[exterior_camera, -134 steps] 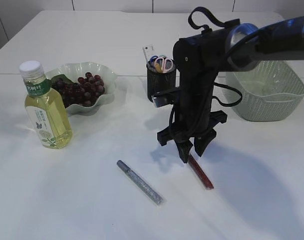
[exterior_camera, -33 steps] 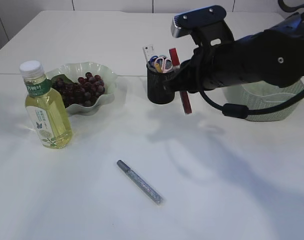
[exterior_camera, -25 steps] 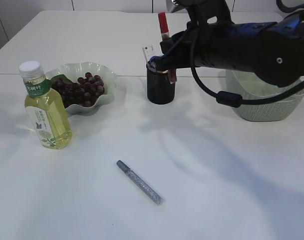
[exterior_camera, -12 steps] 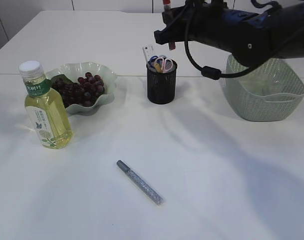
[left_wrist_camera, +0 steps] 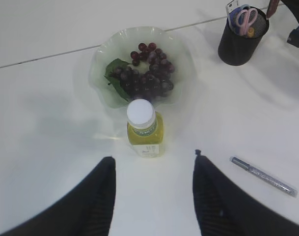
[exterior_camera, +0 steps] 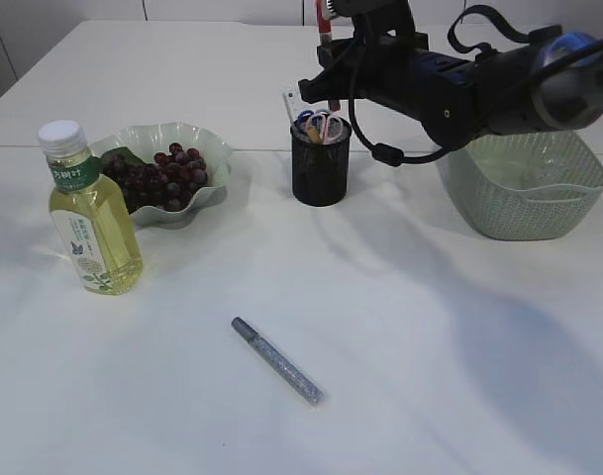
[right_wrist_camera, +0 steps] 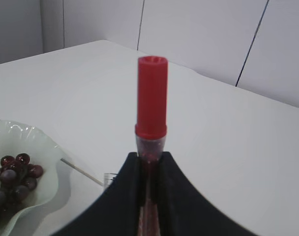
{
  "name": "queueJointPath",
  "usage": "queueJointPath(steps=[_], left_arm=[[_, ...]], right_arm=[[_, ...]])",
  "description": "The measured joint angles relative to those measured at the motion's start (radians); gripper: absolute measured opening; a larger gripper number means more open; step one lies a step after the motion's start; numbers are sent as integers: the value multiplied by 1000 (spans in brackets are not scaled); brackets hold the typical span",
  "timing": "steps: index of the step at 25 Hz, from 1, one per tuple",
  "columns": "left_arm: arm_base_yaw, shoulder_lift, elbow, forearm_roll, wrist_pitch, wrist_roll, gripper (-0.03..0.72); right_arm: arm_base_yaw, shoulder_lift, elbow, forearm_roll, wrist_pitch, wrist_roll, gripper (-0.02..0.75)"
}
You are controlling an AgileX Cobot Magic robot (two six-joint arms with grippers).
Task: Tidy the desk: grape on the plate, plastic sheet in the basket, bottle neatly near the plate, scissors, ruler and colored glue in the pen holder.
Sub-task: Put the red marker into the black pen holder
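Observation:
My right gripper (exterior_camera: 329, 45) (right_wrist_camera: 150, 158) is shut on a red glitter glue tube (exterior_camera: 323, 14) (right_wrist_camera: 151, 98), held upright, cap up, above the black mesh pen holder (exterior_camera: 320, 168) (left_wrist_camera: 239, 42). Pink-handled scissors (exterior_camera: 325, 123) (left_wrist_camera: 247, 17) and a clear ruler (exterior_camera: 296, 102) (left_wrist_camera: 231, 7) stand in the holder. A silver glitter glue (exterior_camera: 277, 360) (left_wrist_camera: 263, 175) lies on the table. The bottle (exterior_camera: 91, 218) (left_wrist_camera: 145, 132) stands beside the plate (exterior_camera: 219, 150) (left_wrist_camera: 95, 73) of grapes (exterior_camera: 164, 176) (left_wrist_camera: 148, 74). My left gripper (left_wrist_camera: 154, 160) hangs open and empty high above the bottle. The plastic sheet is out of view.
A pale green woven basket (exterior_camera: 524, 193) stands at the right, under the right arm's forearm. The white table has open room in front, around the silver glue. A seam line crosses the table behind the plate.
The right arm has risen with the red glue from the table well in front of the pen holder to above it, and the tube's cap has gone to the top edge of the exterior view.

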Motion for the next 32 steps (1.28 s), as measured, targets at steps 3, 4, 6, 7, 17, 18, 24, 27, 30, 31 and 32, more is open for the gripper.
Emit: queueJointPath(steps=[3,4,6,7,17,18,24,27,30,31,32], left_arm=[[0,0,0,2,0,0,371],[0,0,0,4,0,0,371],[0,0,0,4,0,0,371],[0,0,0,6,0,0,371],[0,0,0,6,0,3,371],[0,0,0,6,0,3,371],[0,0,0,6,0,4,371],[0,0,0,6,0,4,371],[0,0,0,6,0,4,371],[0,0,0,6,0,4,371],[0,0,0,6,0,4,371]], right_arm=[[-6,18,-10,6,0,0,62],[-6,20,-10,6,0,0,62],[-6,25,-10,6,0,-1,62],[-6,27,-10,8,0,-1,62],[-6,82,-80,44,12,-1,63],[-6,83,-82,46,13,-1,63],[-6,104,-89,47,46,-1,63],[-6,112,-89,47,52,-1,64],[-6,112,-89,47,57,-1,64],[-6,112,-89,47,57,-1,64],[-6,112,-89,47,57,-1,64]])
